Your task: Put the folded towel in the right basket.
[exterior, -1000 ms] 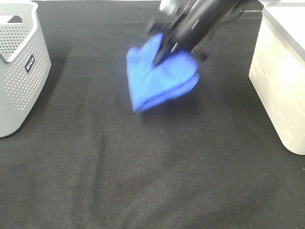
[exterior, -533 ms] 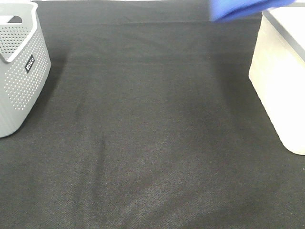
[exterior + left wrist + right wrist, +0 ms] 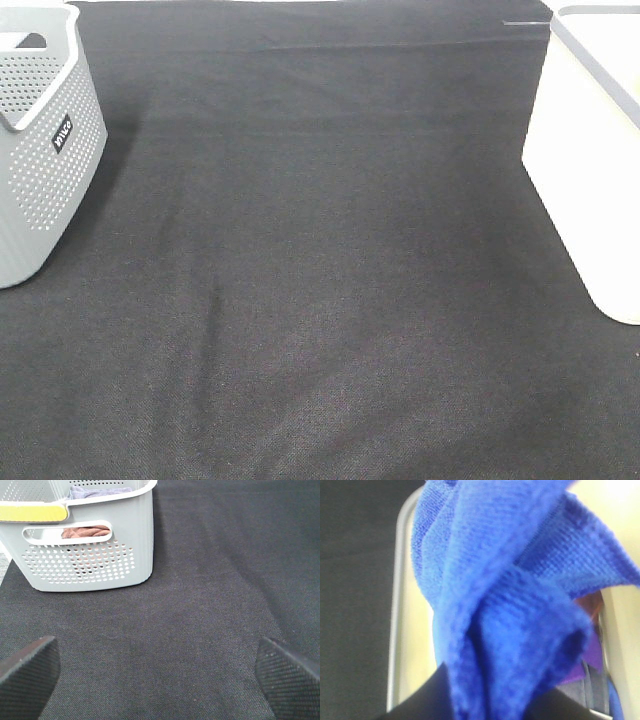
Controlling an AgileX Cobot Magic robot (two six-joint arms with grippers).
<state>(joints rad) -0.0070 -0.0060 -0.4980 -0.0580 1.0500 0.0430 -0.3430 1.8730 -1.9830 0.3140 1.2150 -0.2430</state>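
The folded blue towel [image 3: 495,595] hangs from my right gripper [image 3: 490,700], which is shut on it; the fingers are mostly hidden behind the cloth. In the right wrist view the towel is over the white right basket [image 3: 395,605], with purple and orange cloth showing inside. In the exterior high view the white basket [image 3: 590,180] stands at the right edge, and the towel and both arms are out of view. My left gripper [image 3: 160,680] is open and empty above the black cloth.
A grey perforated basket [image 3: 40,150] stands at the left edge; the left wrist view shows it [image 3: 85,555] with folded cloths inside. A black tablecloth [image 3: 320,280] covers the table between the two baskets.
My right gripper has lifted the blue towel from the table's middle, up and to the right, out of the exterior high view. The left arm has not moved.
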